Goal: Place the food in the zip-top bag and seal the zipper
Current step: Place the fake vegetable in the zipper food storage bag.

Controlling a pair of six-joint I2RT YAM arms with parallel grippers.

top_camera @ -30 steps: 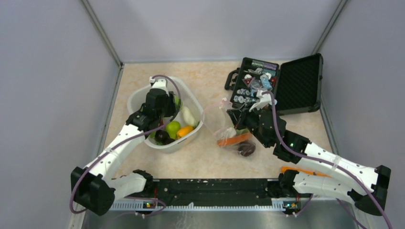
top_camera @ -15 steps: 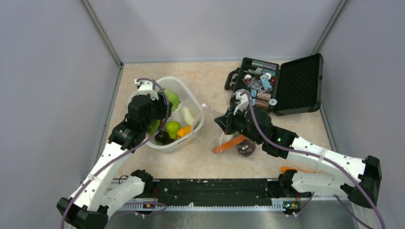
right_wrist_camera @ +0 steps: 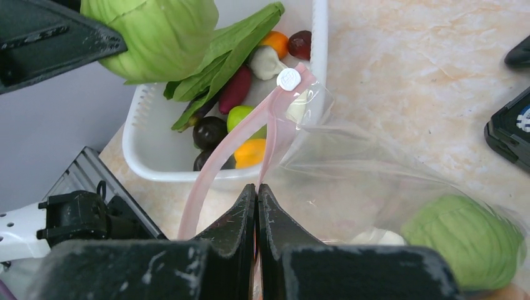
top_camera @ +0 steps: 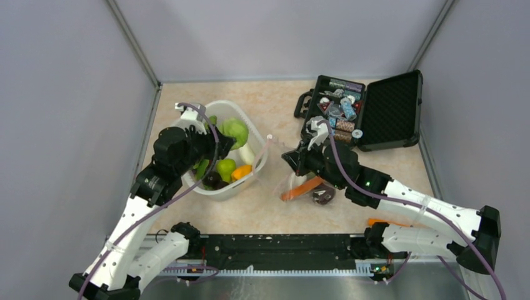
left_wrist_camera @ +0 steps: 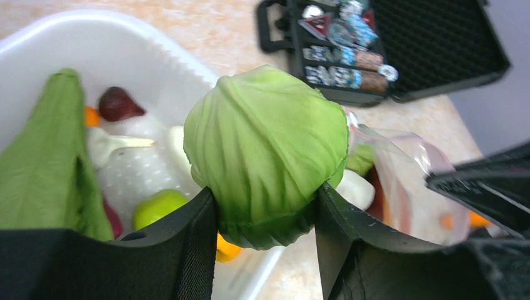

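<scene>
My left gripper (left_wrist_camera: 265, 203) is shut on a green cabbage (left_wrist_camera: 265, 150) and holds it above the white tub (top_camera: 251, 176), as the top view shows (top_camera: 234, 132). My right gripper (right_wrist_camera: 257, 187) is shut on the pink zipper strip (right_wrist_camera: 250, 122) of the clear zip-top bag (right_wrist_camera: 375, 175), holding its mouth up toward the tub. The bag (top_camera: 300, 178) holds an orange carrot (top_camera: 301, 187), a dark purple piece (top_camera: 322, 195), a white piece and a second cabbage (right_wrist_camera: 465, 240). The tub holds leafy greens (left_wrist_camera: 44, 156), a lime-green fruit (top_camera: 225, 169), an orange piece and dark pieces.
An open black case (top_camera: 369, 112) with small trinkets lies at the back right. An orange piece (top_camera: 387, 222) lies near the right arm's base. Grey walls close in the left, back and right sides.
My left gripper has lifted the cabbage out of the tub. My right gripper moved left with the bag's mouth and is still moving slowly.
</scene>
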